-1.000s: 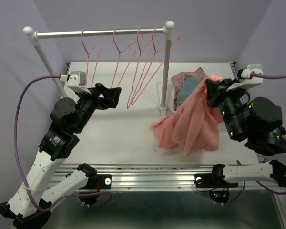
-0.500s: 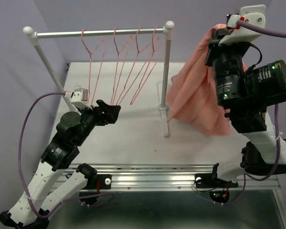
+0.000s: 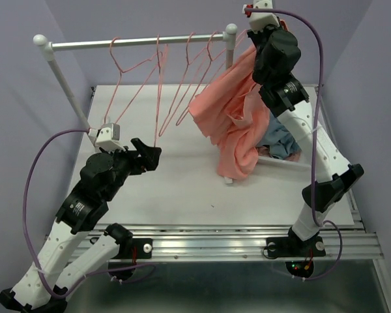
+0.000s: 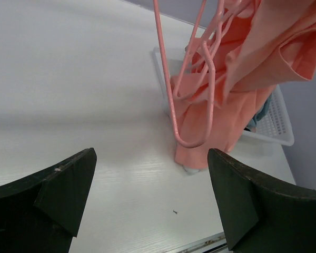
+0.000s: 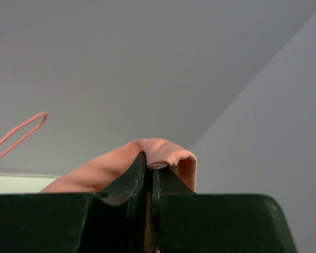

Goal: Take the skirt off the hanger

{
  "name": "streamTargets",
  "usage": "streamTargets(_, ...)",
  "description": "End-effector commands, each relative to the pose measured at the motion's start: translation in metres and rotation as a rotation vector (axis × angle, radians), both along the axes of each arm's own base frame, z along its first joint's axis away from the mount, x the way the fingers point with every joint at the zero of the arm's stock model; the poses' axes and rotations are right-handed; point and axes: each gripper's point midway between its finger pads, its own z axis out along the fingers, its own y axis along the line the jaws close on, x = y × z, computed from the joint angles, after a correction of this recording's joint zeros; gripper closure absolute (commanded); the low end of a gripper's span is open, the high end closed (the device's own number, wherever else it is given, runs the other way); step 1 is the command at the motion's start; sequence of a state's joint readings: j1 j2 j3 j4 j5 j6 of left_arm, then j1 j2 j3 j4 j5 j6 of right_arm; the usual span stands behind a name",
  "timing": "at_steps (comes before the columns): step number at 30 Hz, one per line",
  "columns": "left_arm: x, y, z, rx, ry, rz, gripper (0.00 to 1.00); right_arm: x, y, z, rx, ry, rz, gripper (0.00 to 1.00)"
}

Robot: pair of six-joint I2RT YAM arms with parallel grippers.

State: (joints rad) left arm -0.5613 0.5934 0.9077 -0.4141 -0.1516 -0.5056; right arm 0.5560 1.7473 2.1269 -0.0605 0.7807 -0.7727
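Your right gripper [image 5: 150,161] is closed tight on a fold of the skirt [image 3: 238,124]; in its wrist view the salmon cloth bulges over the two pressed fingertips. The arm stands high over the far right part of the table [image 3: 182,189], just beside the right post [image 3: 231,36] of the rail [image 3: 130,44], so the skirt hangs free in the air from that one pinch. I judge that you hold it so high to let the whole length drop clear. The cloth falls in long soft folds, bunched in the middle and narrow below. Its lowest part comes down near the foot of the post, and I cannot tell if it touches the table. Behind it, the basket [image 3: 293,163] at the right edge holds a grey-blue garment [image 3: 281,140].

Your left gripper [image 3: 150,154] has its fingers spread wide and holds nothing. It waits well above the middle of the table, facing the pink hangers [image 3: 169,85], probably ready to steady one. In its view the hangers cross in front of the skirt, so I cannot tell if one is caught in the cloth.
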Motion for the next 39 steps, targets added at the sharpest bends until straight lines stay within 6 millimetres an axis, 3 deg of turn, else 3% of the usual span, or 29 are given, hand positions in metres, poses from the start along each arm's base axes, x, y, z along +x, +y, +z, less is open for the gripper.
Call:
streamTargets(1, 0.006, 0.0, -0.006, 0.018, 0.008, 0.02, 0.01, -0.074, -0.054, 0.12, 0.173, -0.36, 0.047, 0.99)
streamTargets(5, 0.008, -0.004, -0.013, 0.013, 0.028, 0.012, 0.01, -0.05, -0.093, 0.111, 0.146, -0.351, -0.072, 0.99)
streamTargets(9, 0.009, -0.002, -0.01, 0.013, 0.023, 0.019, 0.01, -0.043, -0.14, 0.12, 0.141, -0.417, -0.164, 0.99)
streamTargets(12, 0.008, -0.001, -0.008, 0.015, 0.022, 0.022, 0.01, -0.037, -0.156, 0.122, 0.144, -0.451, -0.159, 0.99)
streamTargets(16, 0.009, 0.0, -0.009, 0.014, 0.022, 0.03, 0.01, -0.022, -0.149, 0.1, 0.138, -0.398, -0.125, 0.99)
streamTargets(19, 0.009, -0.001, -0.011, 0.008, 0.024, 0.032, 0.01, 0.001, -0.148, 0.058, 0.159, -0.312, -0.123, 0.99)
streamTargets(20, 0.009, -0.001, -0.012, 0.006, 0.025, 0.029, 0.01, 0.012, -0.145, 0.025, 0.193, -0.252, -0.113, 0.99)
streamTargets(22, 0.008, -0.001, -0.013, 0.005, 0.028, 0.031, 0.01, 0.017, -0.14, -0.013, 0.23, -0.186, -0.09, 0.99)
streamTargets(23, 0.008, 0.0, -0.014, 0.008, 0.03, 0.034, 0.01, 0.007, -0.139, -0.021, 0.305, -0.201, -0.069, 0.99)
streamTargets(24, 0.008, 0.001, -0.014, 0.007, 0.03, 0.038, 0.01, 0.015, -0.135, -0.07, 0.324, -0.117, -0.064, 0.99)
streamTargets(26, 0.007, 0.003, -0.015, 0.015, 0.036, 0.045, 0.01, 0.004, -0.131, -0.113, 0.409, -0.069, -0.039, 0.99)
streamTargets(30, 0.005, 0.006, -0.018, 0.026, 0.048, 0.052, 0.01, -0.018, -0.131, -0.151, 0.549, -0.056, -0.037, 0.99)
streamTargets(31, 0.005, 0.006, -0.018, 0.02, 0.044, 0.053, 0.01, -0.027, -0.132, -0.172, 0.563, -0.026, -0.042, 0.99)
streamTargets(33, 0.004, 0.004, -0.023, 0.011, 0.049, 0.046, 0.01, -0.033, -0.129, -0.192, 0.586, 0.004, -0.032, 0.99)
streamTargets(34, 0.004, 0.004, -0.025, 0.009, 0.05, 0.043, 0.01, -0.033, -0.129, -0.218, 0.592, 0.053, -0.048, 0.99)
streamTargets(39, 0.002, 0.005, -0.032, 0.009, 0.07, 0.05, 0.01, -0.04, -0.132, -0.295, 0.713, 0.193, -0.172, 0.99)
